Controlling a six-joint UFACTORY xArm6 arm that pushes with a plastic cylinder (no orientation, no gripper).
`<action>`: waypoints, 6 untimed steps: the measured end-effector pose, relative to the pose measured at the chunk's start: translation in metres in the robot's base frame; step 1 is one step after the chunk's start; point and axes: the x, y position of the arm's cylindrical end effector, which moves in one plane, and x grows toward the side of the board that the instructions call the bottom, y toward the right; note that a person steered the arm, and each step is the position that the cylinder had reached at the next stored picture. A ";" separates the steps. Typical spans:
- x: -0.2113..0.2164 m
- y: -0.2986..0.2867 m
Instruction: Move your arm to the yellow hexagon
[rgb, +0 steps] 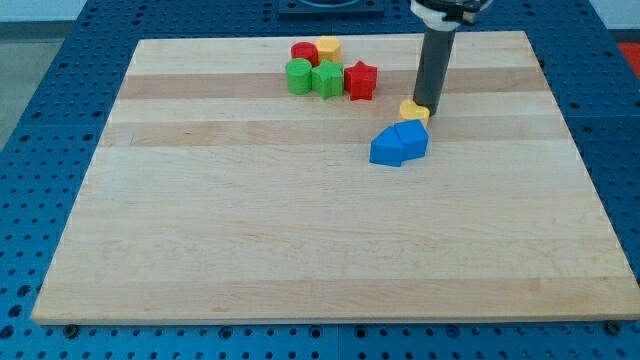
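On the wooden bench (300, 240), two blue blocks (399, 143) lie nearest, touching. Just behind them is a small yellow block (414, 110), partly hidden by my tip (431, 106). There is no hand on the rod. Farther, at the view's top, the yellow hexagon (328, 47) sits beside a red block (304, 53), behind two green blocks (313, 77) and a red star (360, 80).

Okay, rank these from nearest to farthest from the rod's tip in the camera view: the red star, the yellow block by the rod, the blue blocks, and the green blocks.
1. Yellow block: right at my tip, on its left.
2. Blue blocks: just below the tip.
3. Red star: up and left.
4. Green blocks: farther left, beyond the star.
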 end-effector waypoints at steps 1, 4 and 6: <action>0.008 -0.002; -0.057 -0.018; -0.118 -0.043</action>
